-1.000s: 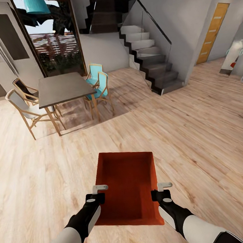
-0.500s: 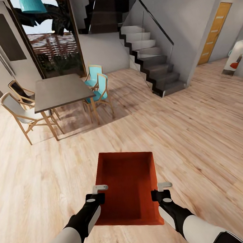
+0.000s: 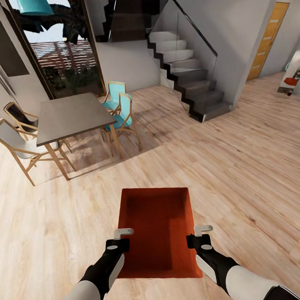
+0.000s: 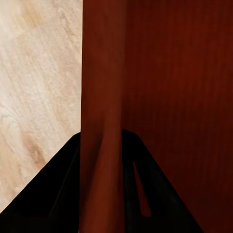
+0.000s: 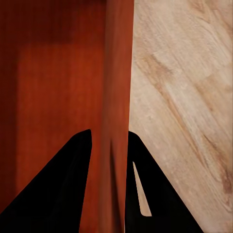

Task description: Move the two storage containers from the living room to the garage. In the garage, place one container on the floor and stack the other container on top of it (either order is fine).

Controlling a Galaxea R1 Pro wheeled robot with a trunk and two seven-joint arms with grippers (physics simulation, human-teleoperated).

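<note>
Both hands (image 3: 124, 238) (image 3: 197, 236) clamped, arms forward

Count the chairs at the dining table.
4. Two chairs, a light grey one nearer and a black one farther, stand on the table's left side. Two teal chairs, one nearer and one behind it, stand on its right. The tabletop may hide more.

Light wood-plank floor (image 3: 240, 171); grey dining table (image 3: 70, 116), teal chairs (image 3: 119, 112); staircase (image 3: 185, 72); orange door (image 3: 267, 36).

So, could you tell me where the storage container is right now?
In the head view the storage container is low and central, above wood floor, between left gripper and right gripper.
</note>
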